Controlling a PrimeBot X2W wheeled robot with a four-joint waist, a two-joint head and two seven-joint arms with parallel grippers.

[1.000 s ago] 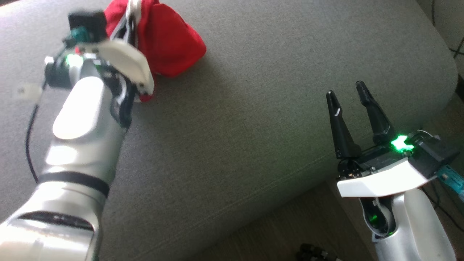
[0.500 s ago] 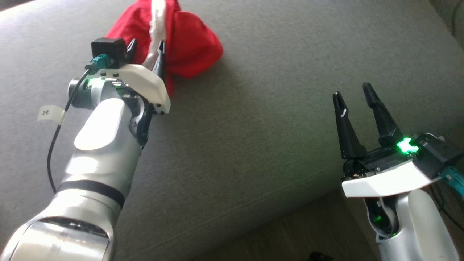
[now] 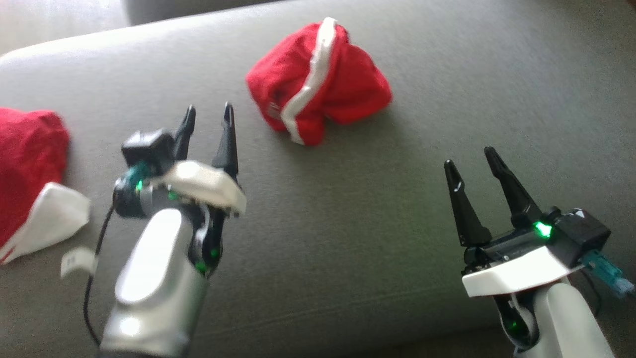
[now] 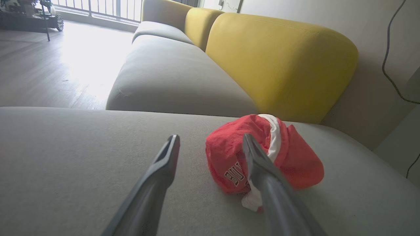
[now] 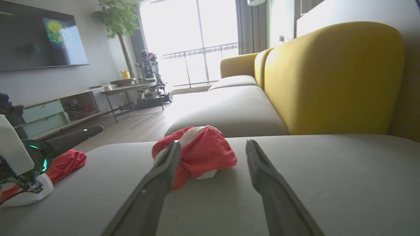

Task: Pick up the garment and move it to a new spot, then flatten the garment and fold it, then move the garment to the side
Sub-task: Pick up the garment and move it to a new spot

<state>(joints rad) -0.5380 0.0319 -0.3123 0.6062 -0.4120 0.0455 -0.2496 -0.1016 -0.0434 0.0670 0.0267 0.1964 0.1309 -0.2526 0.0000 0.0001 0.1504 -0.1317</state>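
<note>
Red garment [image 3: 323, 94] lay bunched, flattening due next.
My left gripper [image 3: 208, 107] gaped empty just short of it; I reckoned on grabbing an edge.

The crumpled garment [image 3: 318, 94] was red, with a white stripe across it and white lettering on one fold; a second cloth [image 3: 27, 149] at the left was red too, with a white patch; the seat cushion [image 3: 348, 238] was plain grey; the backrest [image 4: 279, 62] at the far side was mustard yellow; the left gripper [image 3: 208, 110] and right gripper [image 3: 469, 157] each had black fingers, a white shell and a green light.
</note>
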